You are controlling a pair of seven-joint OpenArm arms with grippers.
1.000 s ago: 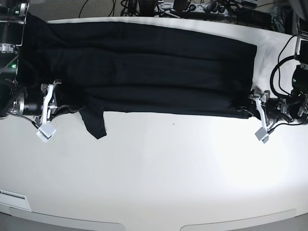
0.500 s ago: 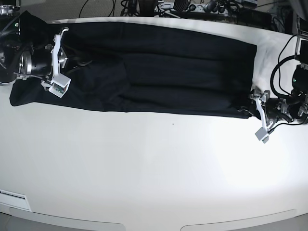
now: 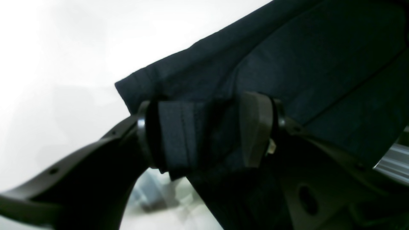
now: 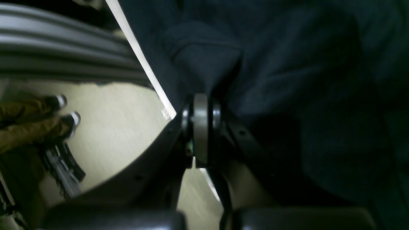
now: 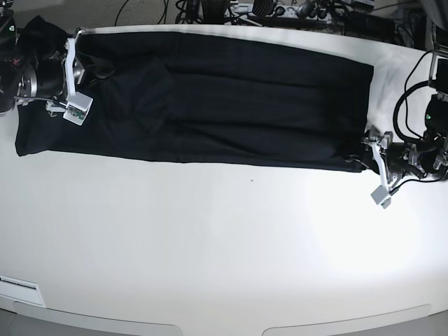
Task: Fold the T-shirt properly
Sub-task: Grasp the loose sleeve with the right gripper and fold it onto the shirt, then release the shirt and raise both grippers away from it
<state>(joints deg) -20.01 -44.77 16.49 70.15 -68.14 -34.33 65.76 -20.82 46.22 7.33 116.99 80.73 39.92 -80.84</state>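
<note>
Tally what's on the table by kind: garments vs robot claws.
Garments: 1, the black T-shirt, spread across the far side of the white table.
Claws: 2, the left claw at the shirt's corner and the right claw at the opposite end.
Total: 3.

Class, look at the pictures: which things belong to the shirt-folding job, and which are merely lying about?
Belongs to the job:
- T-shirt, spread across the table
- right gripper, pinching its cloth
- left gripper, jaws wide around a corner

Lying about:
- cables behind the table
</note>
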